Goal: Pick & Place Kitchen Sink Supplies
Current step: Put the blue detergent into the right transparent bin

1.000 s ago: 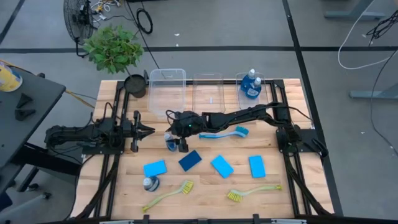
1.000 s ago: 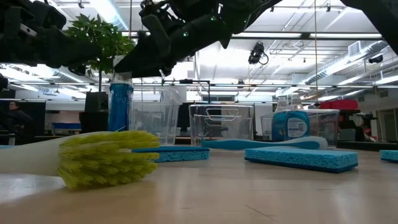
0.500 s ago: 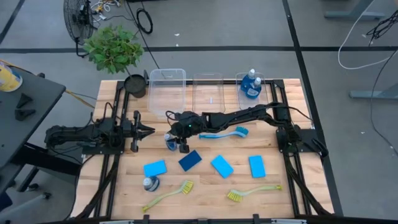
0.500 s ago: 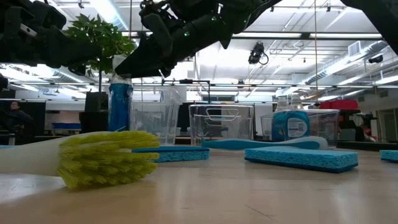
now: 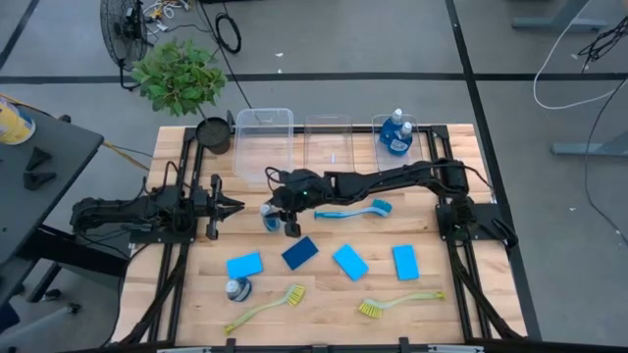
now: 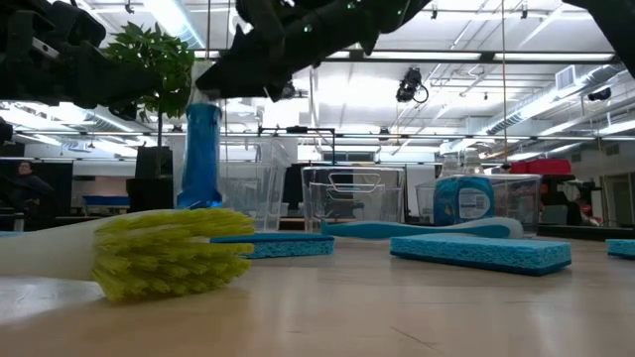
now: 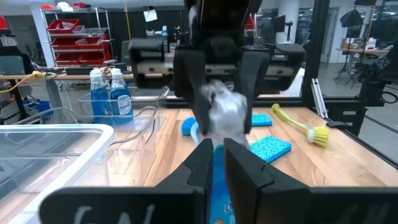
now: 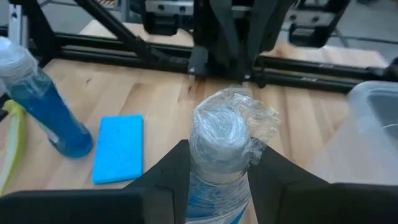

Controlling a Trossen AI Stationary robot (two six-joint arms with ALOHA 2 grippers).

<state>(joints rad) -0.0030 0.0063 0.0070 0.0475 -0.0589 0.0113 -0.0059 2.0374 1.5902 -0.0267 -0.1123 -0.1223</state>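
Note:
My right gripper (image 5: 278, 214) reaches from the table's right to its middle left and is shut on a small blue bottle (image 6: 201, 151) with a pale, film-wrapped cap (image 8: 227, 130). The bottle's base is hidden behind a yellow-green brush head (image 6: 164, 253) in the low view. My left gripper (image 5: 234, 204) waits shut at the table's left, pointing level at the bottle. Another blue bottle (image 5: 238, 290) stands near the front left. Several blue sponges (image 5: 349, 262), one of them darker (image 5: 299, 252), lie flat on the table. A blue brush (image 5: 355, 209) and two yellow-green brushes (image 5: 265, 309) lie flat as well. My right gripper pinches the bottle's top just under the cap (image 8: 214, 177) between its two fingers (image 8: 166, 177), one on each side. The fingers come from the table's right, slanting down. The bottle hangs nearly upright below them, its top tipped a little.
Three clear bins stand along the far edge (image 5: 263, 142) (image 5: 328, 144) (image 5: 397, 137); the right one holds two blue bottles. A potted plant (image 5: 182, 76) stands at the far left corner. Bare wood shows between the sponges and the brushes.
My right gripper has gone up with the blue bottle. The bottle stood lower and straight a second ago; now it sits higher in the low view and leans slightly.

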